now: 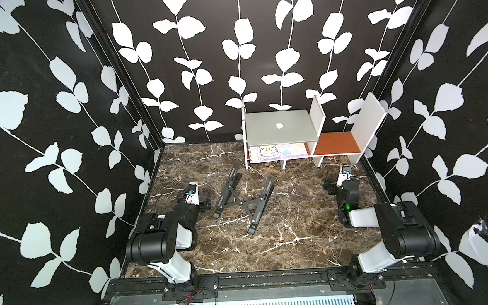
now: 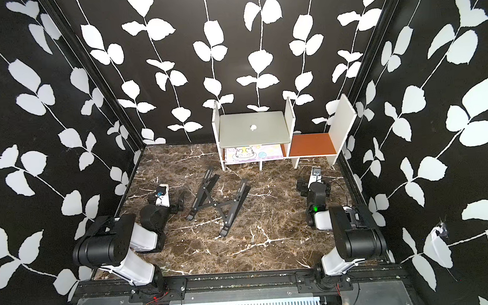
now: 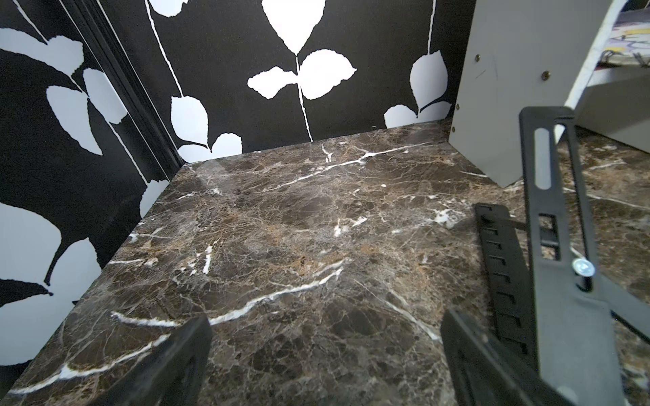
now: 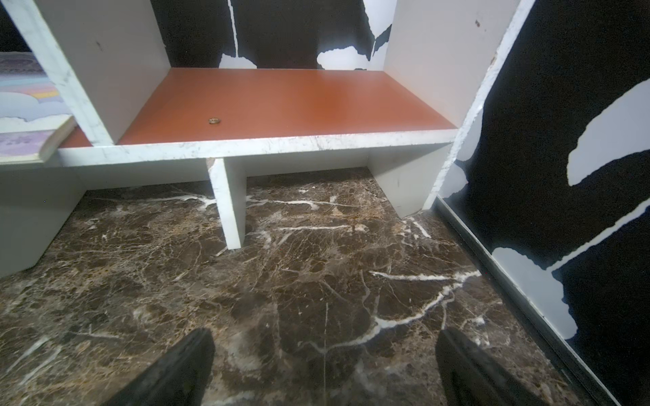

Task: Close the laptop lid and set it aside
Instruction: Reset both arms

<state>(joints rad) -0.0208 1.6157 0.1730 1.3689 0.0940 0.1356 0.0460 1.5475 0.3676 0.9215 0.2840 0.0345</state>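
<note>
**Both grippers spread and empty, laptop shut on the shelf**

The left gripper (image 3: 323, 337) has its black fingers (image 3: 186, 348) wide apart with nothing between them, only bare counter (image 3: 281, 228). It sits low over the brown marble surface near the left edge. A black folding stand (image 3: 548, 246) is just beside the gripper, on the side toward the middle of the counter. In both top views the stand (image 1: 244, 199) lies partly unfolded around the middle of the counter, between the two arms.

The right gripper (image 4: 325, 346) is also released, its fingers (image 4: 190, 358) spread over bare marble and holding nothing. It is near the right edge of the counter and faces the white shelf (image 4: 246, 144). Straight ahead of it is the shelf's orange-brown board (image 4: 299, 98), bare but for a small brass-coloured round fitting (image 4: 214, 121).

The shelf (image 1: 317, 116) stands against the far edge, toward the far right corner. The laptop (image 1: 279, 127) lies flat on top of the shelf's left section, between two upright white panels, well apart from both grippers. Its lid (image 1: 264, 123) is down, the silver-grey outside with the apple logo facing up. Under the laptop, on the lower board, lies a notebook (image 1: 272, 153) with a cartoon cover.
</note>
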